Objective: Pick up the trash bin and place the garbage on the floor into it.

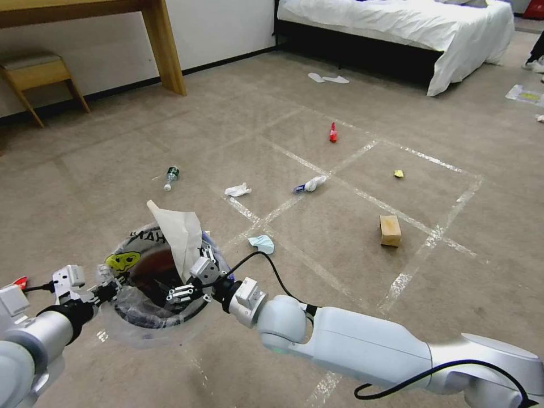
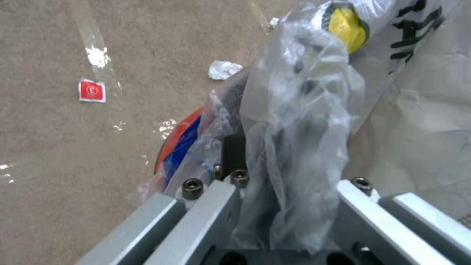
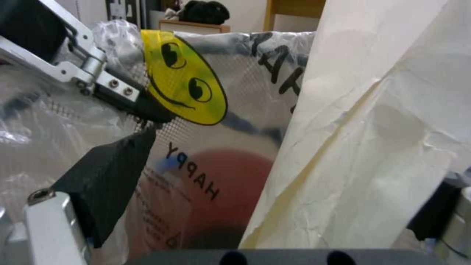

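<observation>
From the head camera, tan carpet (image 1: 113, 170) crossed by pale tape lines (image 1: 351, 156) runs back to a white bed (image 1: 408, 28), a wooden table leg (image 1: 164, 45) and a stool (image 1: 39, 73). The left gripper (image 1: 107, 289) pinches the left rim of the trash bin (image 1: 153, 283), whose mouth faces upward. The right gripper (image 1: 192, 280) sits over the bin's right rim, a sheet of white paper (image 1: 175, 232) rising between its fingers. Beyond it lie a blue mask (image 1: 262, 243), tissue (image 1: 238, 190), bottle (image 1: 171, 177), brown box (image 1: 390, 230) and red wrapper (image 1: 333, 133).

At the left wrist, the fingers (image 2: 211, 209) are pressed together on crinkled plastic liner (image 2: 294, 129); the bin's red wall (image 2: 176, 140) is mostly hidden behind it.

At the right wrist, the paper (image 3: 373, 140) fills the space between the spread black pads (image 3: 108, 180), one pad cut off. They do not grip it. The yellow smiley (image 3: 184, 81) shows beyond.
</observation>
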